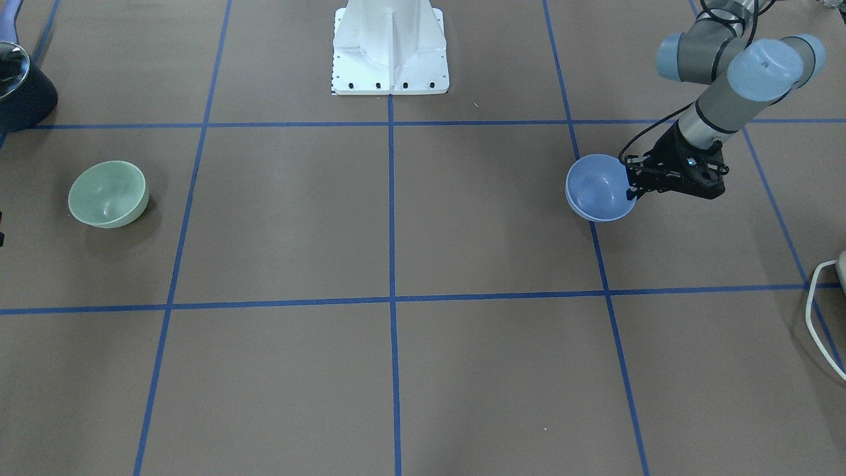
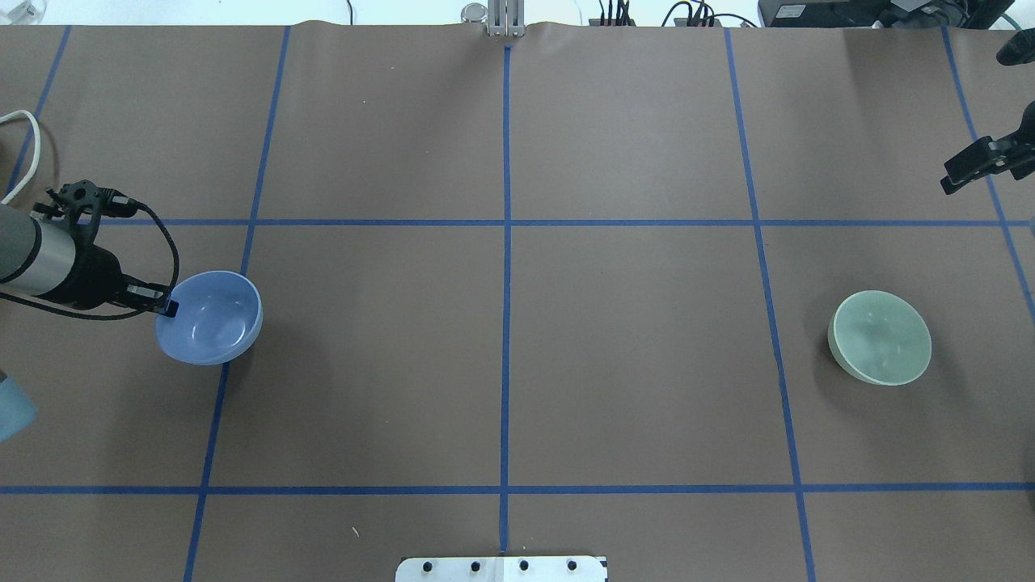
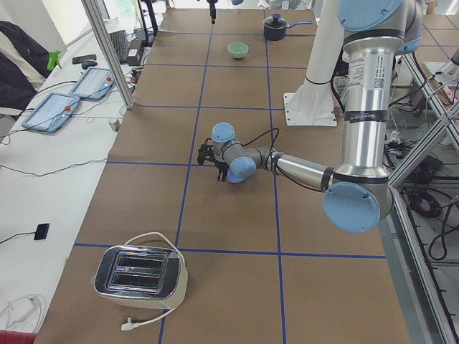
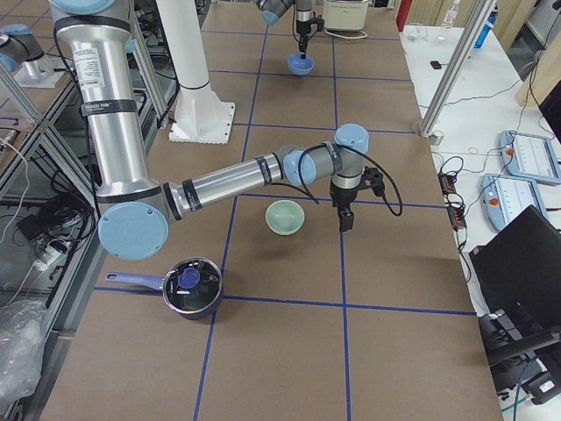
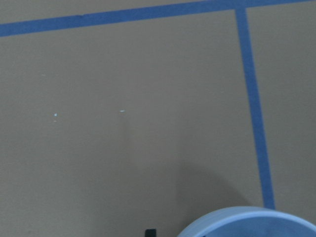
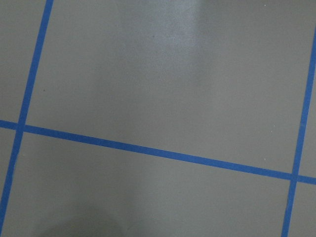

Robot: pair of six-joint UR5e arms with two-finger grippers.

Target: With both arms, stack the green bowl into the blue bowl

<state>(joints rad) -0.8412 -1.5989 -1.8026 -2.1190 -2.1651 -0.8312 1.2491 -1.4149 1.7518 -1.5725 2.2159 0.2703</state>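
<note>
**Two bowls, only the blue one in a grip**

Two bowls sit well apart at opposite ends of the brown table [image 1: 462,264]. The blue bowl [image 2: 212,317] is on the robot's left side, and the left gripper [image 2: 167,308] is clamped on its rim at the edge facing the arm, one finger inside and one outside. The bowl looks a little tilted. I honestly can't tell if its bottom is touching the table or just off it. It sits right over one of the blue tape lines [image 1: 391,218] of the grid.

The green bowl [image 1: 108,194] is over on the robot's right side, upright on the table with nothing touching it. The right gripper [image 4: 344,219] hangs pointing straight down near that bowl, on the side away from the robot, with a clear gap between them. Whether its fingers are open or closed, I can't make out.

Other stuff around: the white pedestal [image 1: 390,46] at the robot's edge of the table, a toaster [image 3: 140,276] at the left end, and a dark lidded pot [image 4: 191,288] at the right end.
</note>
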